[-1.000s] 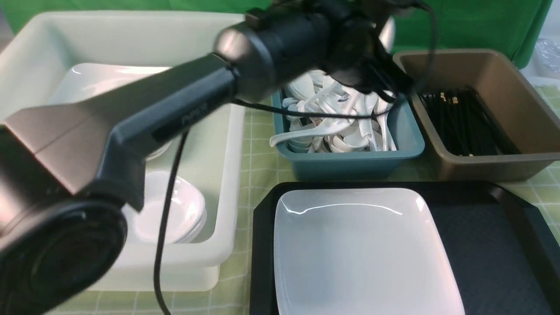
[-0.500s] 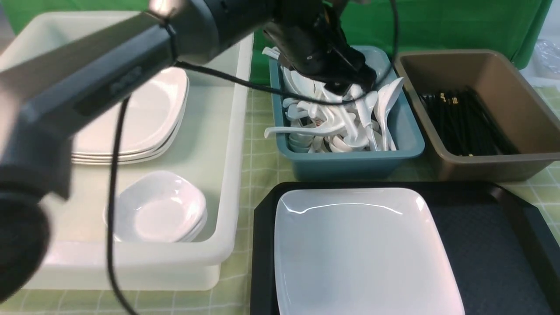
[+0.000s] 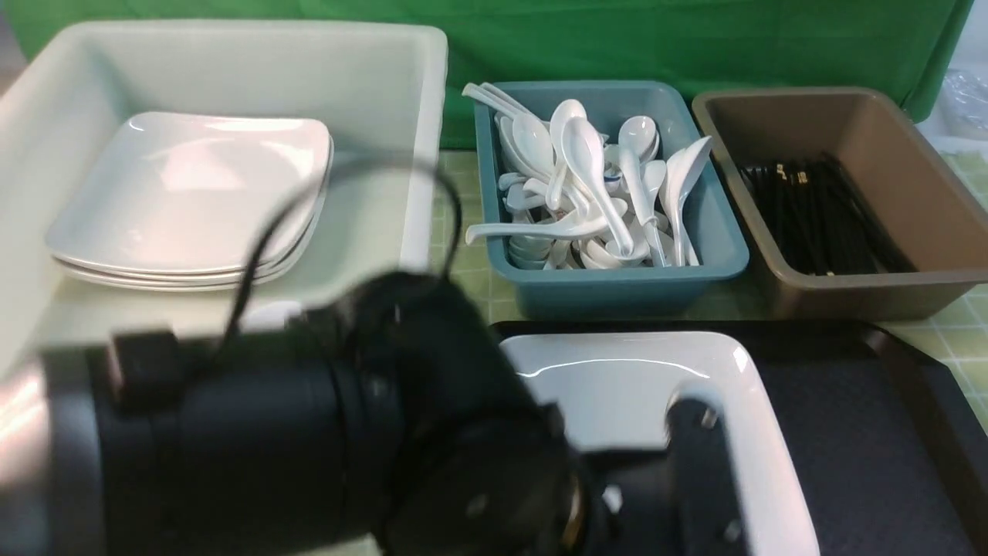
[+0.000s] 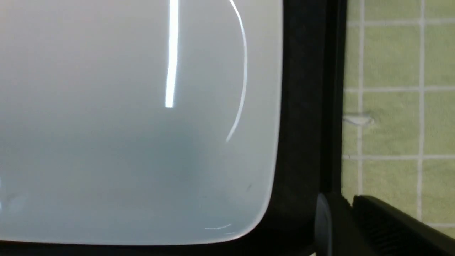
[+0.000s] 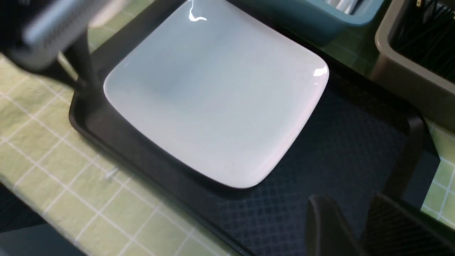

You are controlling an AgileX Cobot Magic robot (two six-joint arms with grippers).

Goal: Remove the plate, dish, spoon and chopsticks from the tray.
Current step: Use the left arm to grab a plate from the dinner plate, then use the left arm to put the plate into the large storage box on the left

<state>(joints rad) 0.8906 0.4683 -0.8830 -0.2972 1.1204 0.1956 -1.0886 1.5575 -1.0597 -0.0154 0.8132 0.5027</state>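
The large white plate (image 3: 641, 378) lies on the left half of the black tray (image 3: 849, 448). My left arm (image 3: 309, 440) is a blur low in front and covers the plate's near left part. The left gripper (image 4: 343, 202) hangs over the tray rim (image 4: 302, 106) just beside the plate (image 4: 124, 124), its jaws together with nothing in them. The right gripper (image 5: 355, 217) hovers above the bare tray floor (image 5: 337, 142), open by a narrow gap and empty. No dish, spoon or chopsticks show on the tray; the dish is hidden.
A teal tub (image 3: 617, 286) behind the tray holds several white spoons. The brown tub (image 3: 872, 293) to its right holds black chopsticks. The big white tub (image 3: 386, 93) on the left holds stacked square plates (image 3: 193, 193). A green checked cloth covers the table.
My left arm has swung back from over the teal tub and come down at the tray's left side beside the plate. Its jaws have drawn together. The right gripper has barely changed.
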